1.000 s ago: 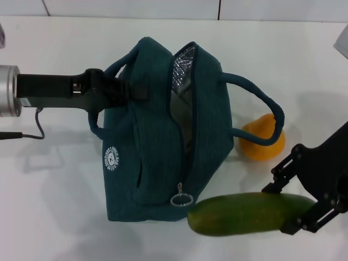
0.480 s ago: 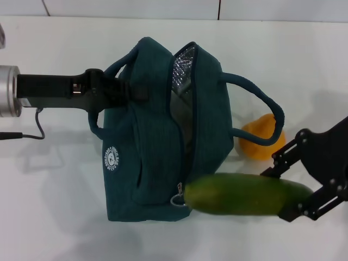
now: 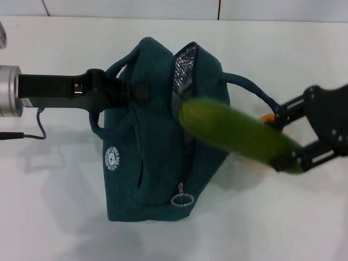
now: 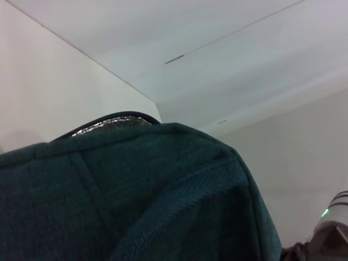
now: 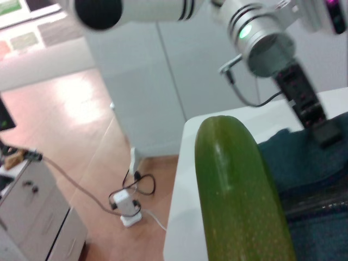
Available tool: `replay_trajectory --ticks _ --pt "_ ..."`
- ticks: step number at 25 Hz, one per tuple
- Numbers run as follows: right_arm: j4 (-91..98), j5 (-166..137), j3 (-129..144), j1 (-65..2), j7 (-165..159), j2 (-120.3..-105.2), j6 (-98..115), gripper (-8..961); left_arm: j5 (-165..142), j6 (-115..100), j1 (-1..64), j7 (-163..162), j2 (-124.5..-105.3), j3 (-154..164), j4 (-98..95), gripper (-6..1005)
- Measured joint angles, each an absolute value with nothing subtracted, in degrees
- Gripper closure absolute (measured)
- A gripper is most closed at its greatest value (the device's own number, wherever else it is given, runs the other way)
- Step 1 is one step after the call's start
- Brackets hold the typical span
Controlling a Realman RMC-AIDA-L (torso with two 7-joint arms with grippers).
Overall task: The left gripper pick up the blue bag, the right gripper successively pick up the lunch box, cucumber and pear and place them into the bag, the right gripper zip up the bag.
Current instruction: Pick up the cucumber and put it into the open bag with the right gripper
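The blue bag [image 3: 152, 147] stands mid-table with its top unzipped and the foil lining [image 3: 184, 68] showing. My left gripper [image 3: 132, 90] comes in from the left and is shut on the bag's left side by the handle. My right gripper [image 3: 283, 141] holds the cucumber [image 3: 234, 133], which hangs tilted in the air with its free end over the bag's opening. Only a sliver of the pear [image 3: 266, 117] shows behind the right gripper. The lunch box is out of view. In the right wrist view the cucumber [image 5: 239, 190] fills the foreground, with the bag [image 5: 310, 163] beyond.
The bag's right handle [image 3: 253, 89] loops out toward the right gripper. A ring zipper pull [image 3: 181, 200] hangs at the bag's near end. A black cable [image 3: 24, 136] lies on the white table [image 3: 65, 217] at the left.
The right gripper has lifted the cucumber from near the table's front up and toward the bag. It now tilts over the opening and covers most of the pear. The left arm has not moved.
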State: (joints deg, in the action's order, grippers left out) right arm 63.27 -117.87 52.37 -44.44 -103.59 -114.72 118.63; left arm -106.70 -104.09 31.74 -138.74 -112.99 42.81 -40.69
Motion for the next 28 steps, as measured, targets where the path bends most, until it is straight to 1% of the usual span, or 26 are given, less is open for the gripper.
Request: replay_trajectory --ticks 2,7,10,13,16,21,28 --pt "63.8 -118.0 52.4 -45.1 -106.6 -113.98 118.1 335 -106.7 -104.1 31.8 -138.7 -113.0 42.8 -40.7 959" --pt "64.6 -118.6 52.6 -47.1 -112.5 -111.32 116.9 335 -106.3 -104.2 32.0 -138.6 -113.02 42.8 -40.7 959" --pt "64.5 -120.6 52.8 -48.6 -114.7 -110.41 116.4 334 -105.9 -104.3 32.0 -138.6 -113.02 42.8 -40.6 959" --pt "64.0 -124.2 52.9 -50.0 -115.6 -110.43 116.4 334 -105.2 -104.8 31.9 -138.6 -113.09 42.6 -40.6 959" --pt "63.8 -127.9 53.5 -50.6 -115.9 -110.96 116.3 334 -104.6 -105.0 32.0 -138.6 -113.28 42.6 -40.6 959" --pt "63.0 -130.9 55.4 -51.2 -116.2 -112.29 115.2 334 -103.4 -105.6 32.2 -138.6 -113.64 42.8 -40.6 959" --pt "59.2 -131.7 56.8 -53.5 -116.8 -112.72 112.8 334 -103.3 -106.4 32.2 -138.1 -114.36 42.8 -40.6 959"
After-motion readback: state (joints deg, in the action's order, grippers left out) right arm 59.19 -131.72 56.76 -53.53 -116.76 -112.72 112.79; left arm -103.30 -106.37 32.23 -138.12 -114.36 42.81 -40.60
